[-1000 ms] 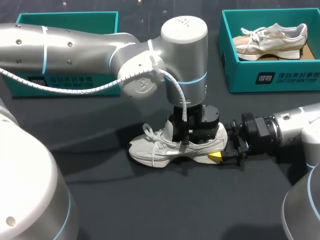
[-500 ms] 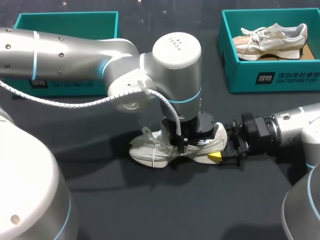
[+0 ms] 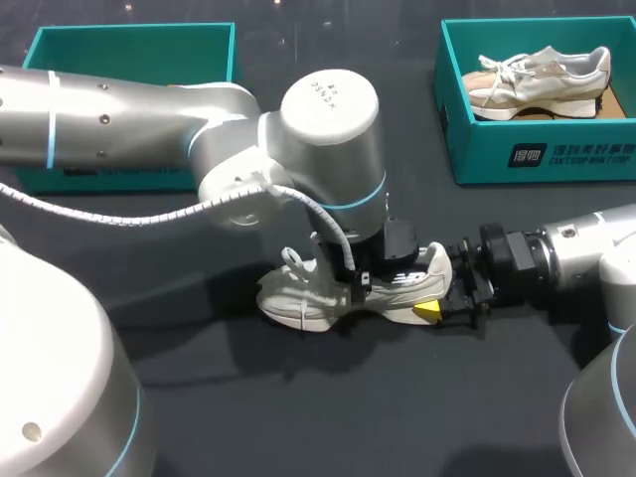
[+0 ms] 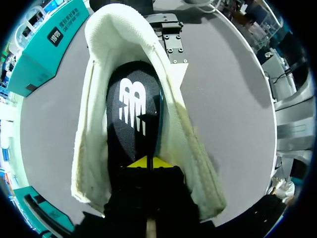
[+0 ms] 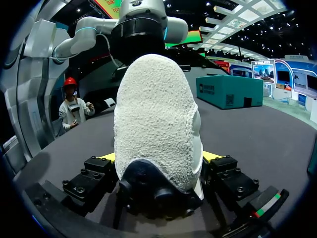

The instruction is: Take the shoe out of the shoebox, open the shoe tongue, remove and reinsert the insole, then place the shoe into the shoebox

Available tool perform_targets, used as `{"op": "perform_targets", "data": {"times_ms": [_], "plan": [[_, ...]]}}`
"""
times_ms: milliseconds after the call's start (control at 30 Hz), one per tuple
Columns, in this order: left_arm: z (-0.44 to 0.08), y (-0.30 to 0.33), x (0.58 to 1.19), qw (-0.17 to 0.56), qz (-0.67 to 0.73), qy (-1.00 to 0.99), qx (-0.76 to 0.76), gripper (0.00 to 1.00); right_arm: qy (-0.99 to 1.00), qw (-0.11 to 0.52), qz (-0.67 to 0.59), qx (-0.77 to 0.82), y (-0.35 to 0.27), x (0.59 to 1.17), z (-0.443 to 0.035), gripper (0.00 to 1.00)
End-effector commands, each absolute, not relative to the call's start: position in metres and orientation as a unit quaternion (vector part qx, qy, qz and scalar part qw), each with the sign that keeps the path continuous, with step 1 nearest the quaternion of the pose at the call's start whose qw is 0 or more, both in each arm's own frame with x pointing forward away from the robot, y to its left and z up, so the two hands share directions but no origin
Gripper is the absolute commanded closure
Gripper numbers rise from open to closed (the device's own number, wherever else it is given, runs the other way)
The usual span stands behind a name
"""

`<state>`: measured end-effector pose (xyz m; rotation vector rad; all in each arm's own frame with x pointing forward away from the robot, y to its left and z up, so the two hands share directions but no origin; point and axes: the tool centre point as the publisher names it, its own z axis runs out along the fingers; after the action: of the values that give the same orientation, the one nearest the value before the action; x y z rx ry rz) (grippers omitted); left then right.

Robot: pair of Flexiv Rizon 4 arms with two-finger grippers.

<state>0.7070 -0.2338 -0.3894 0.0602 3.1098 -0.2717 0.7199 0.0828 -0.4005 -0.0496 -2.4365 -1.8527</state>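
A white shoe [image 3: 308, 298] lies on its sole in the middle of the dark table, toe to the left. My left gripper [image 3: 370, 273] reaches down into its opening. In the left wrist view the yellow tips [image 4: 148, 162] are pressed together on the black insole [image 4: 131, 104] with its white logo, inside the white padded collar [image 4: 94, 124]. My right gripper [image 3: 437, 298] comes in from the right at the heel. In the right wrist view the knitted heel [image 5: 153, 114] stands between its two fingers, which clamp it from both sides [image 5: 158, 157].
An open teal shoebox [image 3: 134, 35] stands at the back left, partly behind my left arm. A second teal shoebox [image 3: 537, 149] at the back right holds another pale shoe [image 3: 542, 79]. Bare table lies in front of the shoe.
My left arm has swung a little leftward and lower over the shoe, and its fingers have closed inside it. The right arm and the shoe have kept still.
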Motion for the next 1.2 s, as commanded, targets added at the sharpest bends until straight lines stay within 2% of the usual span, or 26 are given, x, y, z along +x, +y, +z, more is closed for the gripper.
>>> {"op": "perform_targets", "data": {"times_ms": [33, 367, 1200], "plan": [[-0.381, -0.212, 0.713, -0.017, -0.151, 0.988, 0.02, 1.0, -0.796, 0.04, -0.604, -0.016, 0.082, 0.719, -0.401, 1.0], [-0.358, -0.214, 0.708, -0.024, -0.23, 0.973, 0.004, 1.0, -0.796, 0.04, -0.604, -0.016, 0.082, 0.719, -0.401, 1.0], [-0.343, -0.209, 0.717, -0.033, -0.344, 0.937, -0.051, 1.0, -0.796, 0.04, -0.604, -0.016, 0.082, 0.719, -0.401, 1.0]]}}
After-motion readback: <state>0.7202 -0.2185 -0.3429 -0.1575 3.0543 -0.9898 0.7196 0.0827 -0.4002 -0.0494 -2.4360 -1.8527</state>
